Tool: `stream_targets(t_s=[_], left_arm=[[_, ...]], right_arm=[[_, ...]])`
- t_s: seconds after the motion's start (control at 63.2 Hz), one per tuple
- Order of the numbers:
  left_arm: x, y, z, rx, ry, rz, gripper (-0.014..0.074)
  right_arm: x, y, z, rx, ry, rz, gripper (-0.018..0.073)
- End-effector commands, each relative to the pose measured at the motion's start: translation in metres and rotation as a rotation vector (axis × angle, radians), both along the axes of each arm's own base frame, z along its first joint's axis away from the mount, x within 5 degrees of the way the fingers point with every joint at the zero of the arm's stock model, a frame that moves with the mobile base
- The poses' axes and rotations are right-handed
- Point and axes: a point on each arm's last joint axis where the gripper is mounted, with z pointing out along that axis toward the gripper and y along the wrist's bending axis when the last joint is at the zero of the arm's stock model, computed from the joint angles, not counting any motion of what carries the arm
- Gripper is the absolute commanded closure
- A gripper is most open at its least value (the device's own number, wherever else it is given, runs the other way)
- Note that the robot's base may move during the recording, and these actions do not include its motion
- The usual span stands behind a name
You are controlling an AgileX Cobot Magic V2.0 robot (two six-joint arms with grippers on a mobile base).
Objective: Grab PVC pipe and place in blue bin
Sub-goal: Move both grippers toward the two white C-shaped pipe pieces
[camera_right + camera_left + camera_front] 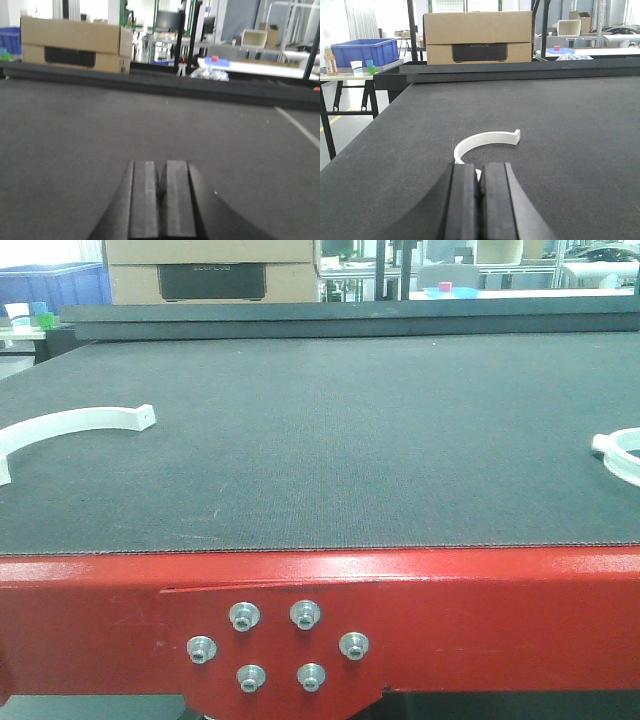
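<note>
flat on mat: curved pvc pipe, chord crosswise (tabbed end rightward), just past left gripper. closed fully on nothing, like right gripper.

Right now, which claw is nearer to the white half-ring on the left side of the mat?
Left. The left claw sits just behind the white half-ring, tips well above the mat. The right claw faces only mat, with no half-ring in its view.

The tabletop is dark, matt and rough like cloth. The red frame is shiny metal. The pipe is smooth white plastic.
</note>
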Motion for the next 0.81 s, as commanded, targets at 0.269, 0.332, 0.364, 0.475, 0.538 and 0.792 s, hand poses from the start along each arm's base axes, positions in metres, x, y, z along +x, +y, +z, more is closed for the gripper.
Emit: stream_targets(t_s=[0.269, 0.332, 0.364, 0.475, 0.538, 0.792], left_arm=[[-0.001, 0.000, 0.005, -0.004, -0.057, 0.004, 0.0707], [-0.001, 0.000, 0.007, -0.004, -0.071, 0.003, 0.0707], [-0.001, 0.000, 0.009, -0.005, -0.094, 0.003, 0.0707], [-0.002, 0.001, 0.011, -0.082, -0.122, -0.002, 0.0707], [-0.002, 0.001, 0.010, -0.145, -0.108, -0.004, 0.0707], [-0.016, -0.001, 0.057, -0.112, -0.038, -0.027, 0.0707]], right_arm=[[-0.001, -0.002, 0.013, 0.004, -0.093, -0.028, 0.0721], [-0.001, -0.003, 0.014, 0.005, -0.112, -0.033, 0.0721], [-0.001, -0.003, 0.015, 0.007, -0.119, -0.034, 0.0721], [-0.001, -0.003, 0.015, 0.007, -0.123, -0.035, 0.0721], [-0.001, -0.003, 0.017, 0.009, -0.136, -0.037, 0.0721], [-0.004, -0.006, 0.027, 0.012, -0.250, -0.067, 0.0721]])
